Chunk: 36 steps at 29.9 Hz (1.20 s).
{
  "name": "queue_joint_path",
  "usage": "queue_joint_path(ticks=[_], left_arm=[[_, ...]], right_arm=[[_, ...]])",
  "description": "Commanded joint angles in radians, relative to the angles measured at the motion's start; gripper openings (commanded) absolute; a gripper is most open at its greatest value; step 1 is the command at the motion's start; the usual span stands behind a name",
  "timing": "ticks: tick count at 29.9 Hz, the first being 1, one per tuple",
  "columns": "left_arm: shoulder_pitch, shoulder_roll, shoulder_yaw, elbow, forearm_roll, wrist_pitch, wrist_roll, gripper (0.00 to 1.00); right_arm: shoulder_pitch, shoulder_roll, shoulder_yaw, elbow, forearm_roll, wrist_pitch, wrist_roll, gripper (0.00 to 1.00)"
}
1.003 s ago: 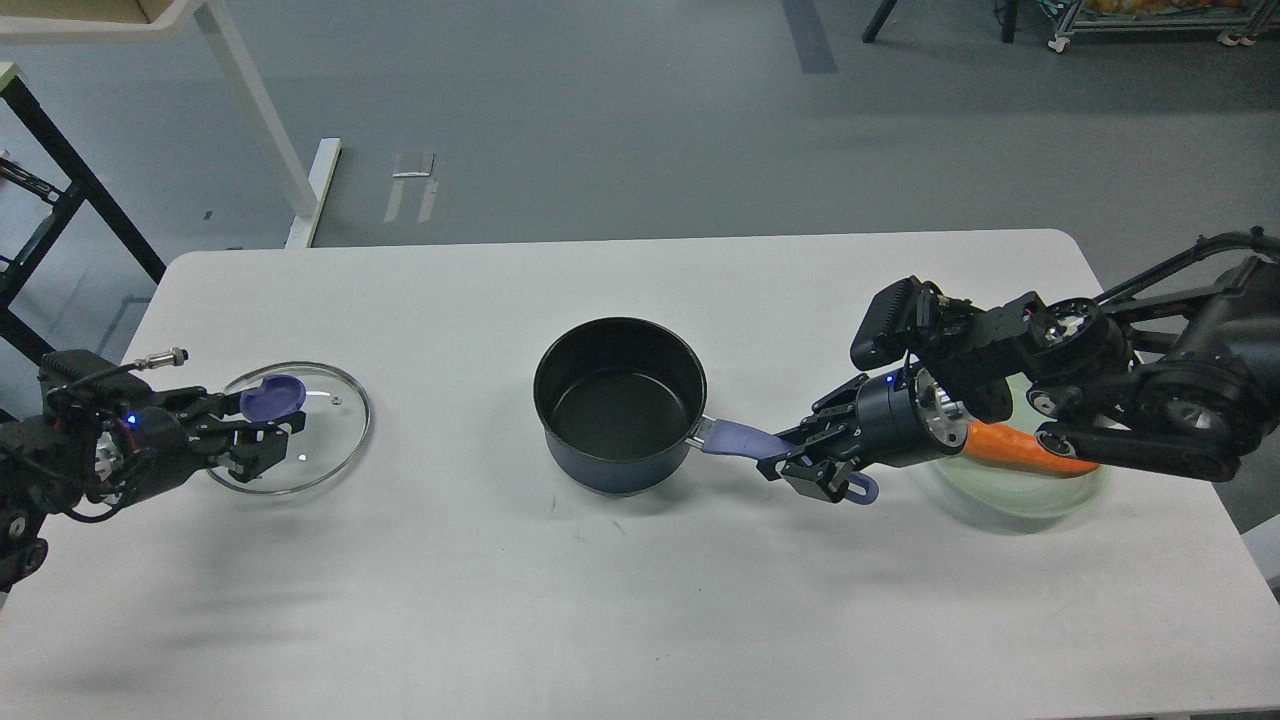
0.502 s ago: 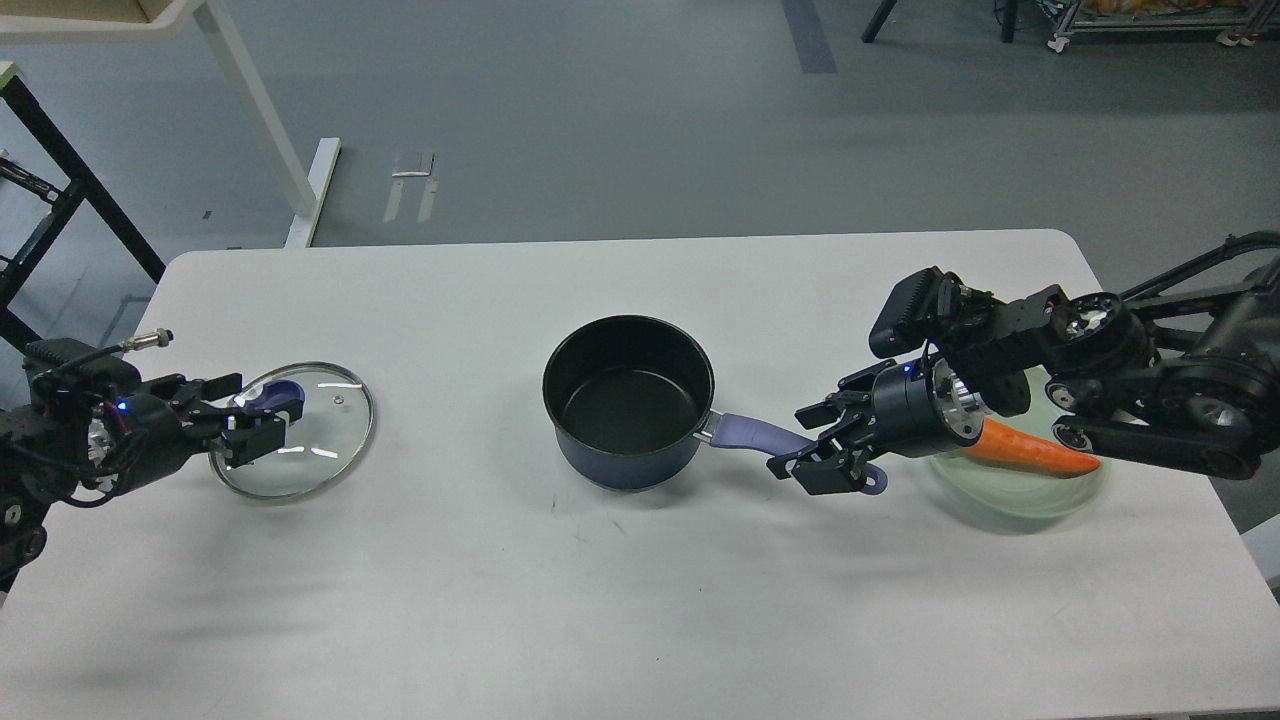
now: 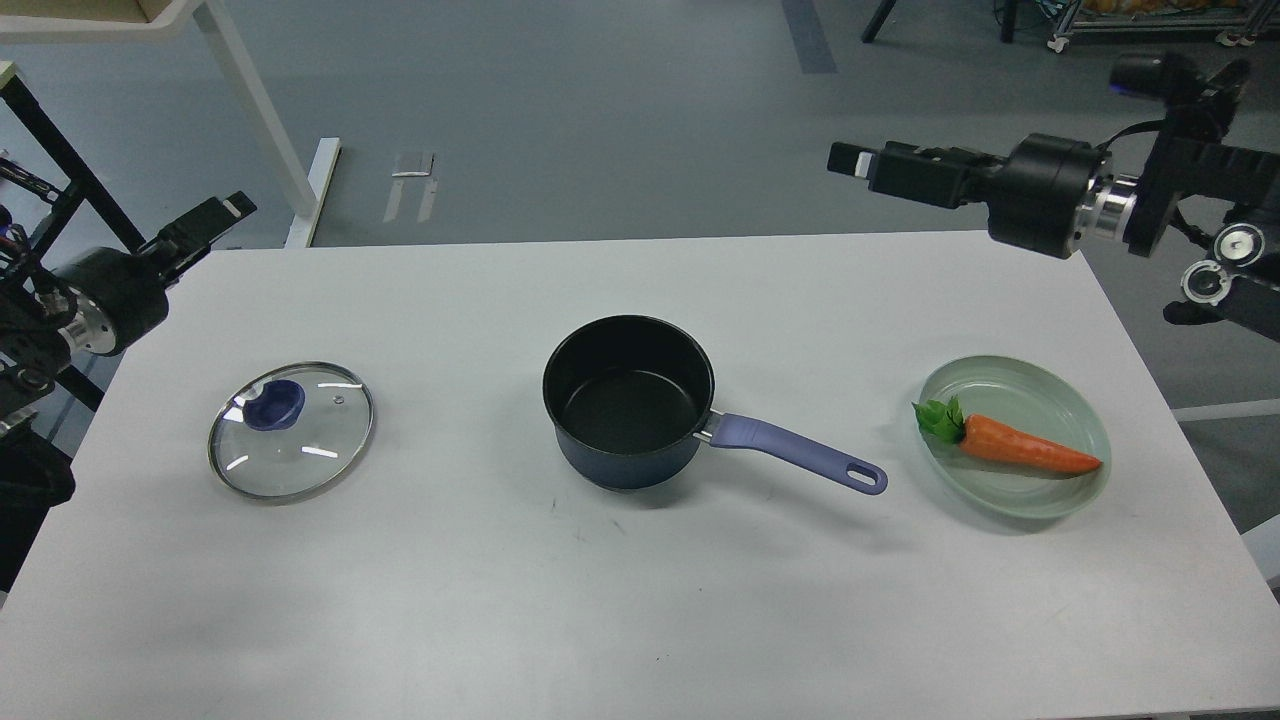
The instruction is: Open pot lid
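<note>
The dark blue pot (image 3: 628, 405) stands open at the table's middle, its purple handle (image 3: 800, 453) pointing right. The glass lid (image 3: 291, 430) with a blue knob (image 3: 274, 403) lies flat on the table at the left, apart from the pot. My left gripper (image 3: 212, 222) is raised at the table's far left edge, well away from the lid and holding nothing. My right gripper (image 3: 868, 163) is raised above the table's far right edge, holding nothing. Both are seen side-on, so their fingers cannot be told apart.
A pale green plate (image 3: 1050, 384) with an orange carrot (image 3: 1020, 448) sits at the right. The white table (image 3: 640, 600) has bare surface in front. A white table leg (image 3: 255, 110) and black frame (image 3: 70, 170) stand beyond the far left.
Both arms have lifted up and back from the table. The left gripper has left the lid's knob; the right gripper has left the pot handle. The plate and carrot now show fully.
</note>
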Motion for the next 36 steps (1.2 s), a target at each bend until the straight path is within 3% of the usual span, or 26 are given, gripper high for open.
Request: queue_joint_path(ticks=[1, 5, 8, 10, 12, 23, 36], left_arm=[[-0.028, -0.054, -0.004, 0.001, -0.196, -0.024, 0.0, 0.99], [-0.042, -0.127, -0.065, 0.047, -0.374, -0.041, 0.0, 0.99], [-0.042, -0.155, -0.116, 0.07, -0.474, -0.138, 0.0, 0.99], [-0.042, -0.18, -0.159, 0.095, -0.535, -0.216, 0.059, 0.99], [-0.042, -0.207, -0.192, 0.125, -0.575, -0.248, 0.083, 0.99], [-0.042, -0.365, -0.344, 0.29, -0.73, -0.253, 0.093, 0.99], [-0.041, -0.422, -0.354, 0.291, -0.854, -0.258, 0.093, 0.99]], right_arm=[[-0.086, -0.027, 0.099, -0.052, 0.246, -0.003, 0.0, 0.99], [-0.145, -0.03, 0.126, -0.152, 0.519, -0.003, 0.0, 0.99], [-0.17, -0.015, 0.125, -0.235, 0.668, -0.003, 0.0, 0.99], [-0.188, 0.003, 0.126, -0.256, 0.758, -0.003, 0.0, 0.99], [-0.201, 0.012, 0.126, -0.264, 0.82, -0.003, 0.0, 1.0], [-0.27, 0.075, 0.223, -0.368, 1.16, -0.002, -0.003, 1.0], [-0.385, 0.255, 0.482, -0.442, 1.355, 0.006, -0.018, 0.99]])
